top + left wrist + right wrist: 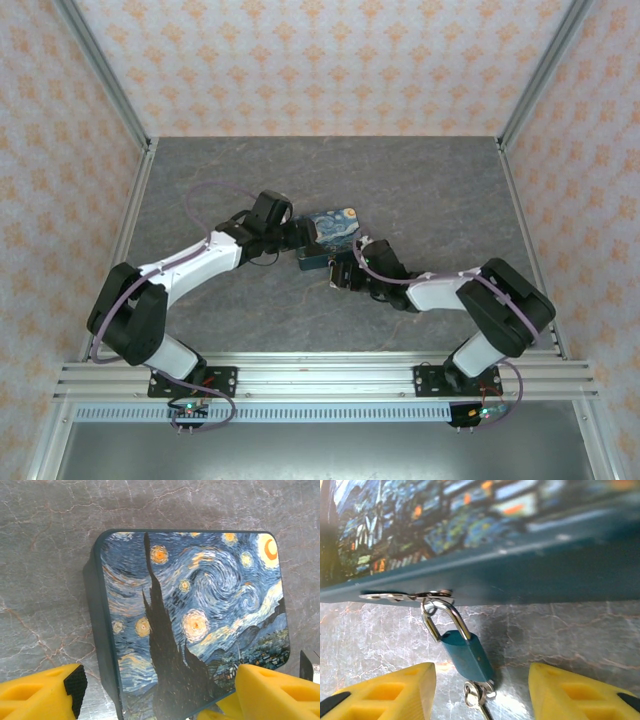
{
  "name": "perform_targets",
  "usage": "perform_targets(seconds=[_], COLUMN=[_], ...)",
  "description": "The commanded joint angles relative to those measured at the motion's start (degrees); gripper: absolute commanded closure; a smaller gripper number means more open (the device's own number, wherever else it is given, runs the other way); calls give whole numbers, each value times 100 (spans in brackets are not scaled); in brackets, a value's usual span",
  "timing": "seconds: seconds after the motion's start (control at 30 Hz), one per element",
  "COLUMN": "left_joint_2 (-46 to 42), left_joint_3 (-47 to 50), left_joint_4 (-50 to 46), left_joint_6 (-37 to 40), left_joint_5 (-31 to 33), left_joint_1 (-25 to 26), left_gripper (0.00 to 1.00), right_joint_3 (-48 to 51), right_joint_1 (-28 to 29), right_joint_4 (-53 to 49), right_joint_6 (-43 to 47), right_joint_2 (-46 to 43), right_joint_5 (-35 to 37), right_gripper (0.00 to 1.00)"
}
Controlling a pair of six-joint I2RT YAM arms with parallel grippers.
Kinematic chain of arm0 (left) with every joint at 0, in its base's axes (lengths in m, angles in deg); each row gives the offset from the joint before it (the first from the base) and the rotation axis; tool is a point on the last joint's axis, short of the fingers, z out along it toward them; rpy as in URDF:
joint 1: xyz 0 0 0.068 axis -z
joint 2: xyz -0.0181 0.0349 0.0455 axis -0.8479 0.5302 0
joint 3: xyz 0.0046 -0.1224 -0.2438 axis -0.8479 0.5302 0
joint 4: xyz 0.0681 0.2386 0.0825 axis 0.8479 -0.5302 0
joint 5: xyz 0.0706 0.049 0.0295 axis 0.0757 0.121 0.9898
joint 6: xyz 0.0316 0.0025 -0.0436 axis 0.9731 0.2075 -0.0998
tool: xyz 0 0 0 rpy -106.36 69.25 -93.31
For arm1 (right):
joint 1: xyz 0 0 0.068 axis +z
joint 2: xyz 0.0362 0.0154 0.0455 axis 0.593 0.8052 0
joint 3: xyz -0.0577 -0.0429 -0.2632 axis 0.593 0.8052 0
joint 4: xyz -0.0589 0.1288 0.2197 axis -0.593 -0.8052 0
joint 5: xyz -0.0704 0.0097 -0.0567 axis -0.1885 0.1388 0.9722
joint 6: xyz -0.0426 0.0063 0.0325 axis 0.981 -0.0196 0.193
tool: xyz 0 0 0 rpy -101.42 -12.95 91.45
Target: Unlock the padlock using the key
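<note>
The small teal padlock (467, 657) with its silver shackle hangs low-centre in the right wrist view, from a metal hasp (405, 596) on the dark blue swirl-printed box (530, 570). A silver key (479, 700) sits at its base. The right gripper (481, 680) is spread, flanking the padlock without touching. The left gripper (160, 700) is spread around the box's near end.

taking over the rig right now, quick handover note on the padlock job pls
Left gripper: open, fingers either side of the near end of the painted box on the table, not clamped.
Right gripper: open, a finger on each side of the padlock, touching nothing.
Padlock: small, teal, hanging from the box's hasp, shackle looks shut.
Key: appears to sit in the keyhole at the padlock's bottom.
Done: both arms lined up.
Left: grip the key, turn it, free the shackle.
</note>
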Motion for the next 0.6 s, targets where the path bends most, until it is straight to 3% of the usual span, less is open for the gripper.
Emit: perform_targets(seconds=[0.0,0.27,0.5,0.57], left_joint_2=[56,134,188,221], left_joint_3=[-136,-115,-223,-294], left_joint_4=[-133,-11,-40,-125], left_joint_6=[101,55,122,192], left_joint_5=[-52,-148,-143,-101], left_joint_1=[-54,-98,-120,-116], left_gripper=[21,21,20,21], right_joint_3=[-174,-274,-178,-106], right_joint_1=[80,117,125,122], right_joint_4=[91,39,-8,-18], right_joint_6=[151,185,130,99], right_joint_2=[182,366,365,285], right_joint_5=[-67,-50,205,304], right_gripper=[49,57,100,100])
